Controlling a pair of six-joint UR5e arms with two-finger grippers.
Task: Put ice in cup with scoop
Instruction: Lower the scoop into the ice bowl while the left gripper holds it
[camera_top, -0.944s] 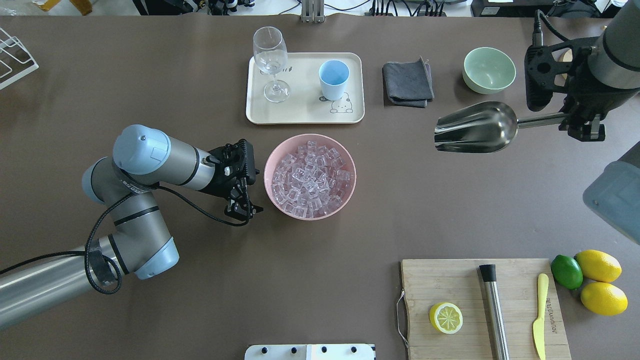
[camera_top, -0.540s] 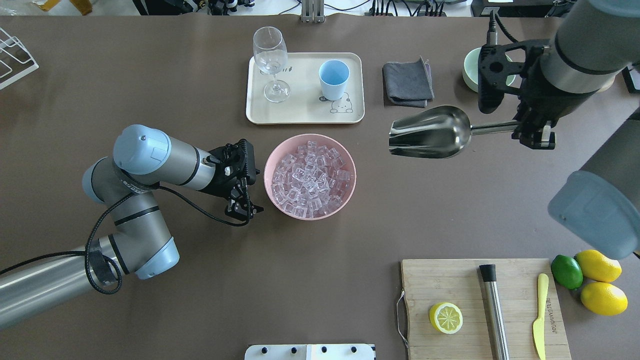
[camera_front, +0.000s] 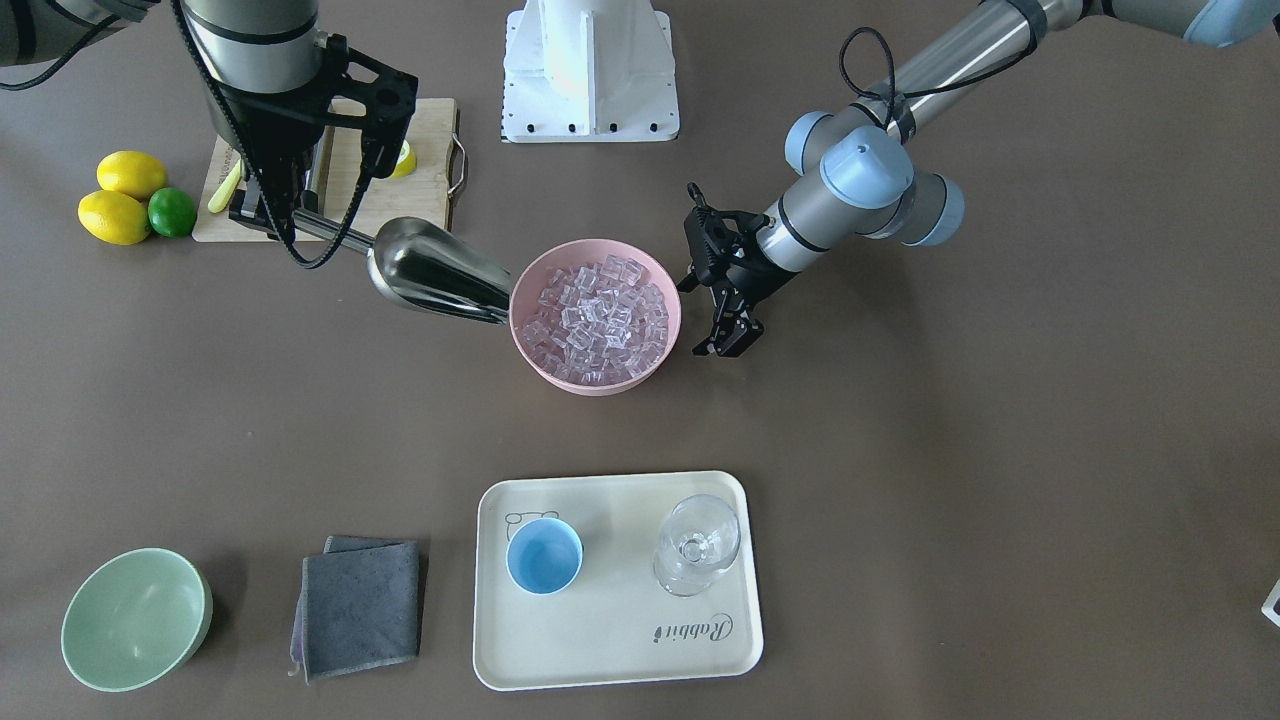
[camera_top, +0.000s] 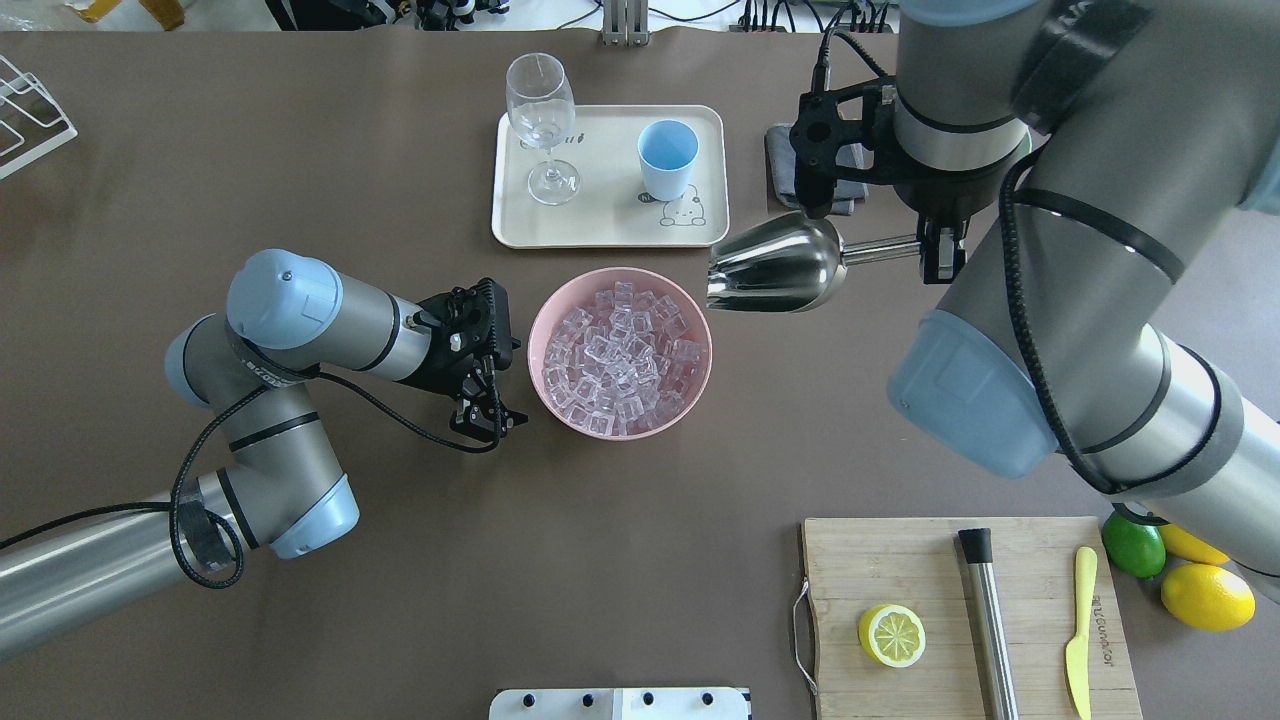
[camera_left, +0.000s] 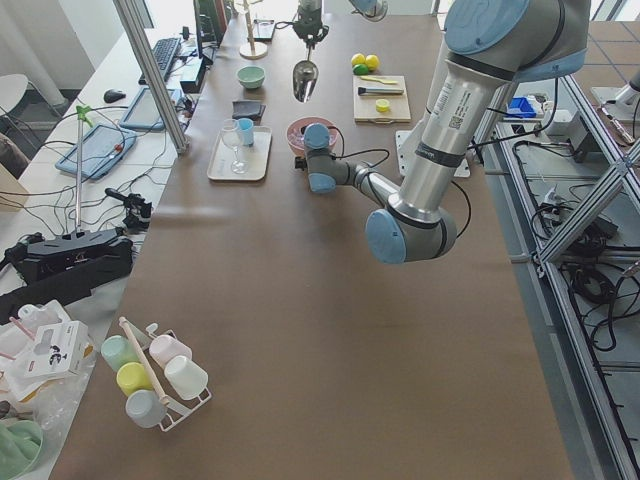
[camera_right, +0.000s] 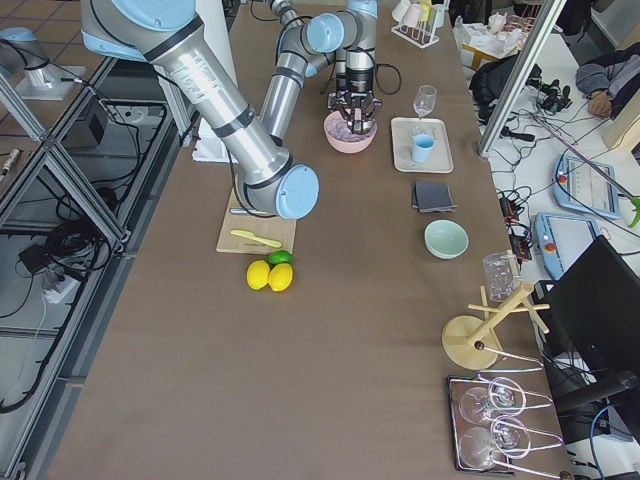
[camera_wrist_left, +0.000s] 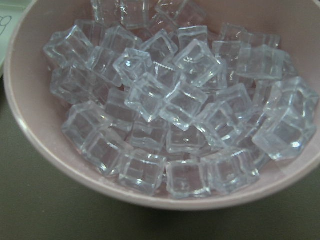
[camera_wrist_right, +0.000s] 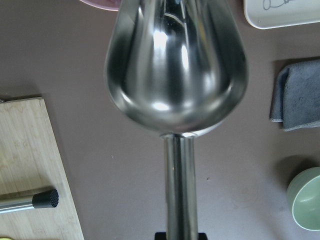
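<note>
- Two grippers are mine, and only the right gripper (camera_top: 935, 250) carries anything: its fingers are pressed tight on the end of the scoop's (camera_top: 775, 270) round handle.
- I hold the scoop nearly level above the table, open mouth turned toward the pink bowl (camera_top: 538, 335). In the front-facing view the mouth (camera_front: 490, 295) sits right at the bowl's rim; from overhead it lies just beside the rim on the side nearer the tray (camera_top: 600, 228).
- My right wrist camera shows the trough (camera_wrist_right: 175, 65) as bare shiny steel.
- All the ice (camera_top: 622, 355) I can see is heaped in the pink bowl, clear cubes piled close to the rim (camera_wrist_left: 170, 105).
- My left gripper (camera_top: 490, 422) hangs just beside the bowl on the opposite side, fingers spread and holding nothing, pointed down at the table.
- One light-blue cup (camera_top: 667, 158) stands upright on the tray beyond the bowl, next to a stemmed glass (camera_top: 541, 110), well apart from the scoop.
</note>
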